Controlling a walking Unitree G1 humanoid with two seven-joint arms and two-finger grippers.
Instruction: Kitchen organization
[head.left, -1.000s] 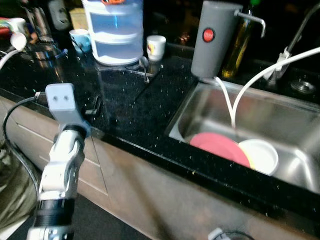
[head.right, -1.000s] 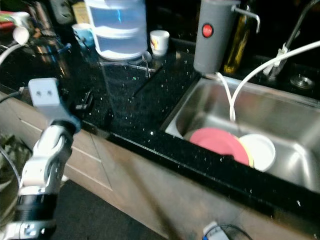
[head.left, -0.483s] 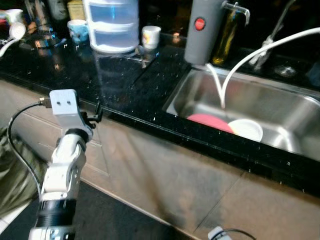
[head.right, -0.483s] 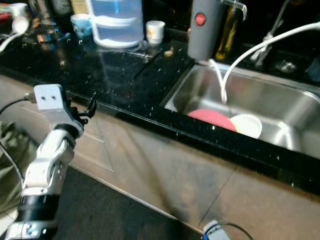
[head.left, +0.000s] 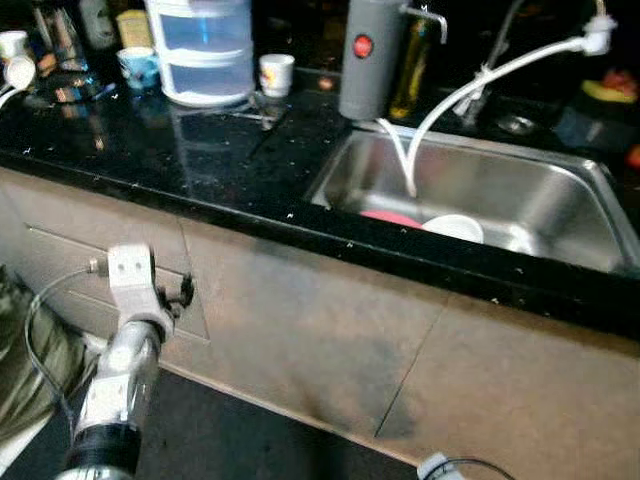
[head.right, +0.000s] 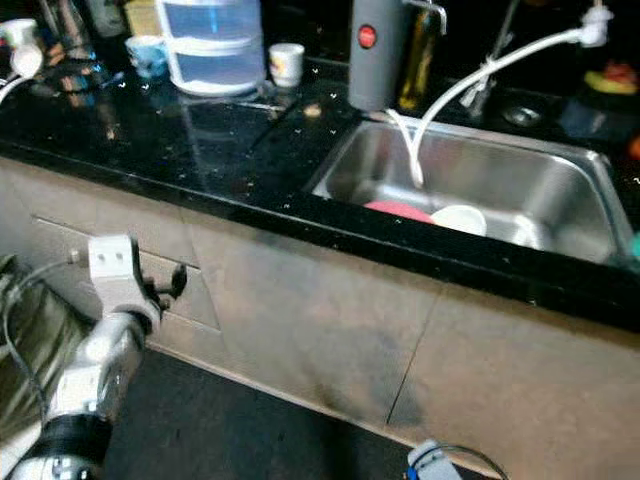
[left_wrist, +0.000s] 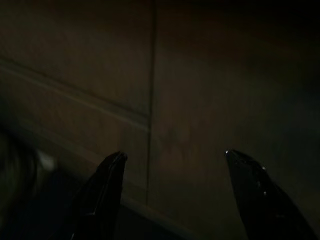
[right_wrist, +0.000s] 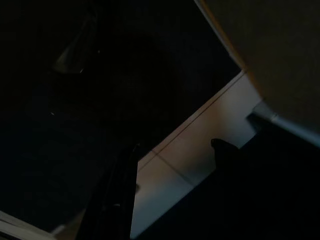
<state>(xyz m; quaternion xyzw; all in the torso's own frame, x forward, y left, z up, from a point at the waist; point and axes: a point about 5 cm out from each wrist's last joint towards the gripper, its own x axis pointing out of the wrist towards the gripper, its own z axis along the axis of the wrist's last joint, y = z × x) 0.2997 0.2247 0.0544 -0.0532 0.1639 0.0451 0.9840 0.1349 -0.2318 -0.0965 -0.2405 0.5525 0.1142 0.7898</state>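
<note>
Left end effector spread open, empty, facing beige cabinet front below black speckled counter; right end effector open, empty.

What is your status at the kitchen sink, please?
Left claw open, low before the beige cabinet front. Right claw open, idle. Pink plate and white bowl lie in the steel sink.

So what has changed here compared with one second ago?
The left hand has come down from the countertop edge and now hangs before the cabinet front, open and holding nothing. The camera view has pulled back. The pink plate and white bowl lie in the sink as before.
</note>
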